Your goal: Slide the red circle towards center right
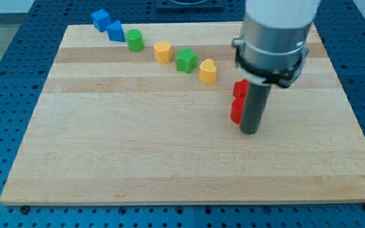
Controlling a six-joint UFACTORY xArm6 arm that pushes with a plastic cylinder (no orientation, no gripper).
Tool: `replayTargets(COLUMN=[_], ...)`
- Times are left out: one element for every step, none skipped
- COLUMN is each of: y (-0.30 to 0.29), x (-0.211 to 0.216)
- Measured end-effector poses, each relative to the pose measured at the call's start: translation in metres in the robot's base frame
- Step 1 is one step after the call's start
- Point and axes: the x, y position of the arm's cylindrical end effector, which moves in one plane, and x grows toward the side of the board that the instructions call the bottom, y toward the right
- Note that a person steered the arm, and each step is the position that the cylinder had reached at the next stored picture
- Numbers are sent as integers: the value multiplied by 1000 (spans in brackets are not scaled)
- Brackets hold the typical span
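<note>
Two red blocks sit right of the board's middle, partly hidden behind my rod. The upper red block (239,88) touches the lower red block (236,111); I cannot tell which one is the circle. My tip (249,131) rests on the board just right of and below the lower red block, touching or nearly touching it.
A slanting row of blocks runs from the top left toward the middle: a blue block (100,19), a blue block (115,30), a green cylinder (134,40), a yellow block (163,52), a green star (185,61), a yellow heart (208,71). The wooden board (138,152) lies on a blue pegboard.
</note>
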Motion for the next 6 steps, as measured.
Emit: replayTargets(y=[18, -24, -98, -116, -107, -61], x=[-13, 12, 48, 18, -15, -24])
